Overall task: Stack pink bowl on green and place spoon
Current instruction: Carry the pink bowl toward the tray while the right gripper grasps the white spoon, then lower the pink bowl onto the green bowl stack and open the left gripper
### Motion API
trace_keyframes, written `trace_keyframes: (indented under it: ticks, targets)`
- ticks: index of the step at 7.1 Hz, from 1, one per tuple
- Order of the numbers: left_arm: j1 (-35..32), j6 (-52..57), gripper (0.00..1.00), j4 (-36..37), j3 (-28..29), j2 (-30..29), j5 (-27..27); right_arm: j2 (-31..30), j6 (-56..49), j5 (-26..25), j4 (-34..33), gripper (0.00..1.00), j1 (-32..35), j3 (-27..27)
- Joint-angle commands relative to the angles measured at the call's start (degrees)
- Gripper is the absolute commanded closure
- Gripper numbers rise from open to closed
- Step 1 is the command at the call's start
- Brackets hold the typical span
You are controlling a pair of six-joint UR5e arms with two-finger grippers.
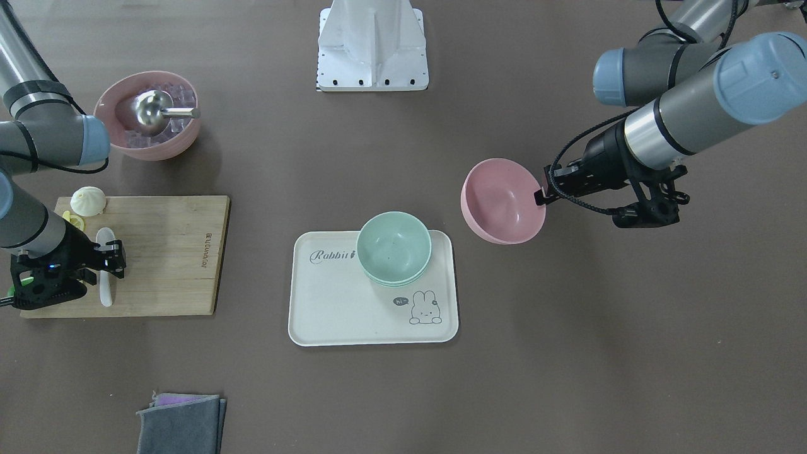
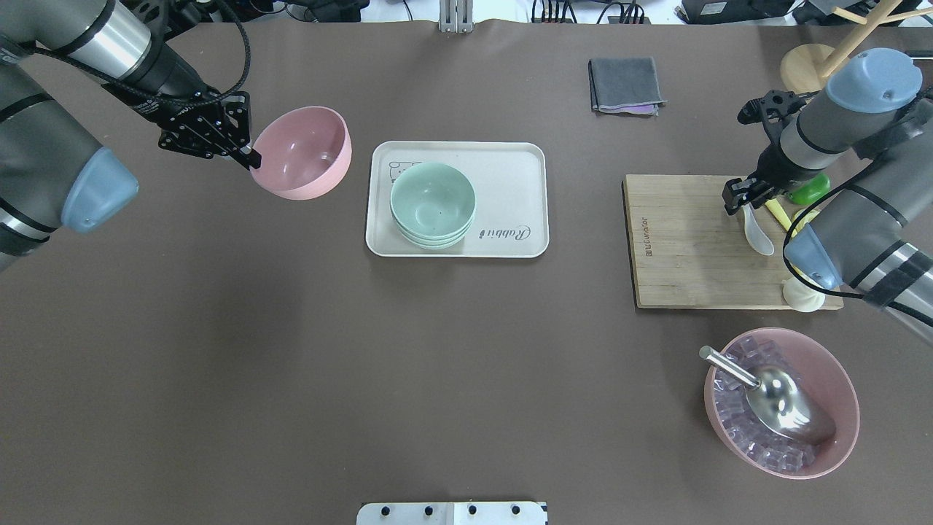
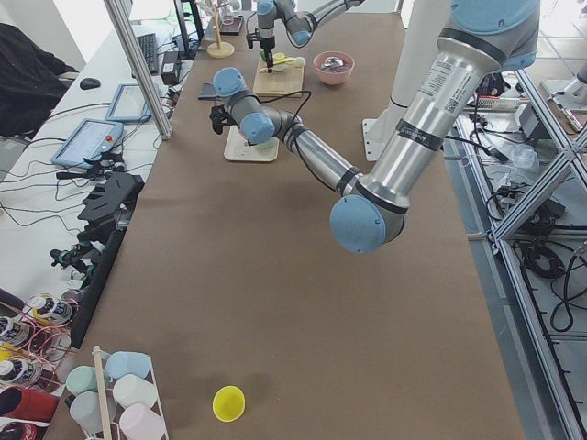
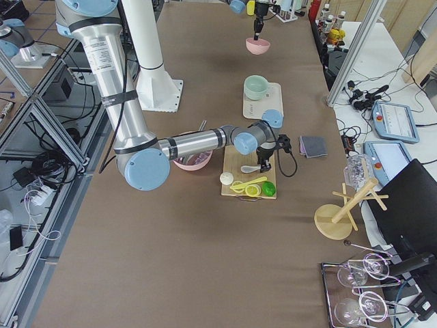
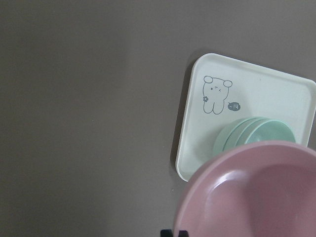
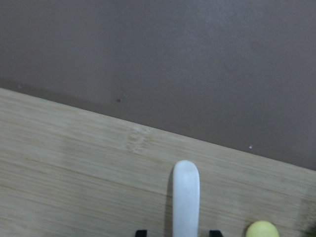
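My left gripper [image 1: 541,195] is shut on the rim of the empty pink bowl [image 1: 504,205] and holds it tilted above the table. In the overhead view the left gripper [image 2: 251,158] and pink bowl [image 2: 302,157] are left of the cream tray [image 2: 510,168]. A stack of green bowls [image 2: 432,200] stands on the tray; in the left wrist view the stack [image 5: 256,131] shows past the pink bowl [image 5: 256,197]. My right gripper [image 2: 743,204] is open, straddling the handle of the white spoon [image 6: 186,197], which lies on the cutting board [image 2: 685,248].
A second pink bowl [image 2: 780,408] holds ice cubes and a metal scoop. A white bun [image 2: 802,295], yellow pieces and a green item [image 2: 809,189] sit at the board's edge. A grey cloth [image 2: 625,84] and a wooden stand [image 2: 809,65] are at the far side.
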Motion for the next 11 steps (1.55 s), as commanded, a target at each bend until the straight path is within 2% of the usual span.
trace_keyframes:
  ticks: [1,2,4,5,7,9,11]
  targets:
    - [0.1,0.2,1.00,0.0,0.1,0.2,0.1,0.0,0.1,-0.2,0.0,0.69,0.0,0.0]
    - [0.1,0.1,1.00,0.0,0.2,0.2,0.1,0.0,0.0,0.0,0.0,0.98,0.2,0.0]
    - [0.1,0.2,1.00,-0.1,0.4,0.1,0.1,0.4,0.1,1.1,-0.4,1.00,2.2,1.0]
    - [0.5,-0.1,1.00,0.0,0.6,-0.4,0.2,0.6,0.1,3.6,-0.9,1.00,4.2,1.4]
    - [3.6,-3.7,1.00,-0.6,4.6,-5.8,3.9,1.2,0.8,6.8,-0.9,1.00,6.2,1.7]
    - [6.3,-8.0,1.00,-7.4,8.2,-8.2,5.9,2.4,1.6,9.3,-1.2,1.00,7.1,1.9]
    - [10.0,-12.4,1.00,-15.0,12.6,-9.4,11.2,2.8,5.9,9.4,-1.4,1.00,7.9,4.7]
